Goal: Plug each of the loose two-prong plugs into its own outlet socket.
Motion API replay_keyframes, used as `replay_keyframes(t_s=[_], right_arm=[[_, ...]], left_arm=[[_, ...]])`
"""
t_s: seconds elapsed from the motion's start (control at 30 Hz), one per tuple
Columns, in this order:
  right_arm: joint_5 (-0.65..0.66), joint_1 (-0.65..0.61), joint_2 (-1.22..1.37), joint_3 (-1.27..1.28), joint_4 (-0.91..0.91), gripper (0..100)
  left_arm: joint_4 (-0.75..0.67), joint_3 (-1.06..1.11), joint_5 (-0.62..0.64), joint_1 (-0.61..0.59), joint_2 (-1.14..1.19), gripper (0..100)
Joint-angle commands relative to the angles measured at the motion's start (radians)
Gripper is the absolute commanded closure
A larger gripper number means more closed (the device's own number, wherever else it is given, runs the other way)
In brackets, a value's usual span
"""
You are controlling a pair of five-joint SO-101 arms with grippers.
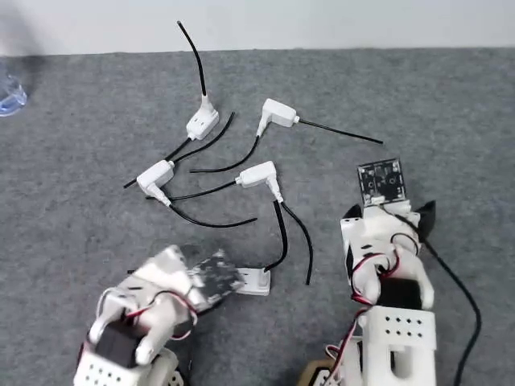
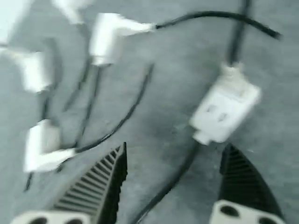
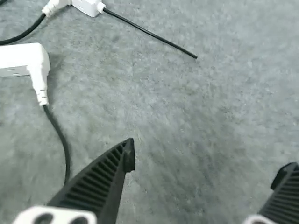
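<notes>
Several white plug and socket pieces with short black cords lie on the grey carpet. One white block (image 1: 256,281) lies just ahead of my left gripper (image 1: 229,281). In the left wrist view this block (image 2: 224,109) shows two slots on its face and sits just beyond the open gripper (image 2: 175,151), nearer one finger (image 2: 240,179). Farther off lie four more pieces (image 1: 257,173), (image 1: 155,175), (image 1: 202,121), (image 1: 278,112). My right gripper (image 3: 209,157) is open over bare carpet, with one white piece (image 3: 21,58) off to its side.
The grey carpet (image 1: 451,121) covers the whole table, with free room at the far right and far left. Loose black cords (image 1: 294,225) cross the middle between the two arms. A clear object (image 1: 10,92) sits at the far left edge.
</notes>
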Motion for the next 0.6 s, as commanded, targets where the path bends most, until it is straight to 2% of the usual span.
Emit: replay_keyframes(t_s=[0.0,0.17,0.33,0.47,0.57], right_arm=[[-0.014,0.004,-0.016,0.068,-0.153,56.4],[-0.008,0.005,-0.016,0.129,-0.249,56.4],[-0.006,0.025,-0.016,0.16,-0.308,56.4],[-0.006,0.041,-0.016,0.181,-0.352,56.4],[-0.006,0.036,-0.016,0.183,-0.354,56.4]], left_arm=[[-0.072,-0.197,-0.018,0.147,0.348,70],[-0.087,-0.449,-0.109,0.229,0.85,70],[-0.259,-0.573,-0.155,0.233,1.257,70],[-0.407,-0.596,-0.155,0.25,1.461,70],[-0.344,-0.659,-0.164,0.249,1.488,70]])
